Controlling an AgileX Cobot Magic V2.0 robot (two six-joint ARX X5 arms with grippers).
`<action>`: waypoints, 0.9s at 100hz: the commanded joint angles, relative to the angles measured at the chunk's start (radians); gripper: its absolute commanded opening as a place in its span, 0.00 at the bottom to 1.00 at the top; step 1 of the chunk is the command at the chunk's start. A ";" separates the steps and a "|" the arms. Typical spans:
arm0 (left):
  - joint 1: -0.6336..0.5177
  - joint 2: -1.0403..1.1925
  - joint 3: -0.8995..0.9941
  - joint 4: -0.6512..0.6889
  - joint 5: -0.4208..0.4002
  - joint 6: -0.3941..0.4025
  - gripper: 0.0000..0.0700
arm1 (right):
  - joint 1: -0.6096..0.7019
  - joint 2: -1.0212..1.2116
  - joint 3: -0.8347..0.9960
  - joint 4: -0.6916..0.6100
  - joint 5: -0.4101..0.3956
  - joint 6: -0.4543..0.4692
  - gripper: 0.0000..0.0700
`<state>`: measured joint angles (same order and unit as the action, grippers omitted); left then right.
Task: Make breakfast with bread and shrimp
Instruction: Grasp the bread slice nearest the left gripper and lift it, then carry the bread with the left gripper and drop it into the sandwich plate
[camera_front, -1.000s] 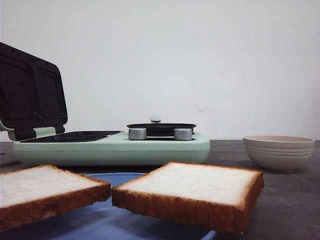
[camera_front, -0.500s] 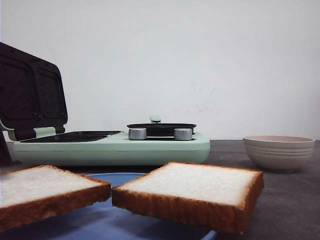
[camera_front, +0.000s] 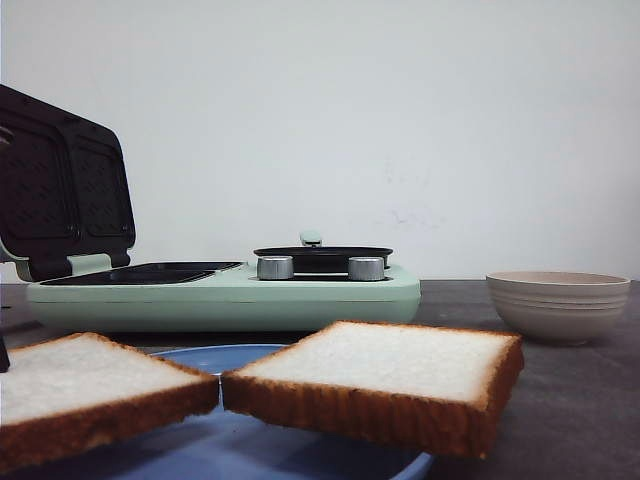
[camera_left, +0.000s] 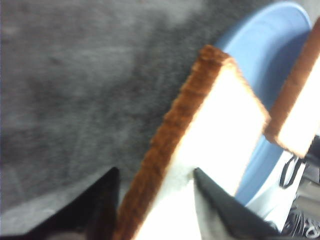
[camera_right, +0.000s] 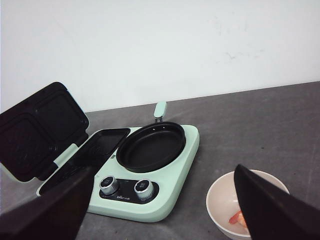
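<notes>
two square slices of white bread lie on a blue plate (camera_front: 250, 452) at the near edge of the grey worktop (camera_front: 580, 400). the left slice (camera_front: 95, 390) and the right slice (camera_front: 385, 385) both show a pale, porous crumb and a golden-brown crust, their inner corners almost touching. the left gripper (camera_left: 152, 197) has its dark fingers spread on either side of the left slice's outer end, the crust between them (whether they press it i cannot tell; that view is blurred).

the shrimp (camera_right: 238, 218), a small pinkish-orange morsel, sits in a cream ribbed bowl (camera_right: 240, 197) near the worktop's right edge. the right gripper (camera_right: 165, 210) hangs above, fingers wide apart and empty.

behind the plate stands a mint-green breakfast maker (camera_front: 225, 292) with a raised black grill lid (camera_front: 62, 185), a round black pan (camera_right: 150, 146) and two silver knobs (camera_front: 275, 267).
</notes>
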<state>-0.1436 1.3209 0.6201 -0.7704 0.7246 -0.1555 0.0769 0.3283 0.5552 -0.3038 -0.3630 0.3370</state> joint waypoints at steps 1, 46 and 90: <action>-0.010 0.014 0.012 -0.004 -0.006 0.039 0.00 | 0.001 0.003 0.016 0.003 0.005 -0.011 0.80; -0.017 -0.058 0.051 -0.014 0.115 0.087 0.00 | 0.001 0.003 0.016 -0.051 0.005 -0.011 0.80; -0.017 -0.165 0.203 0.175 0.114 -0.112 0.00 | 0.001 0.003 0.016 -0.048 0.049 -0.011 0.80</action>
<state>-0.1577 1.1507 0.7921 -0.6384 0.8341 -0.1982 0.0769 0.3283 0.5552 -0.3611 -0.3195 0.3370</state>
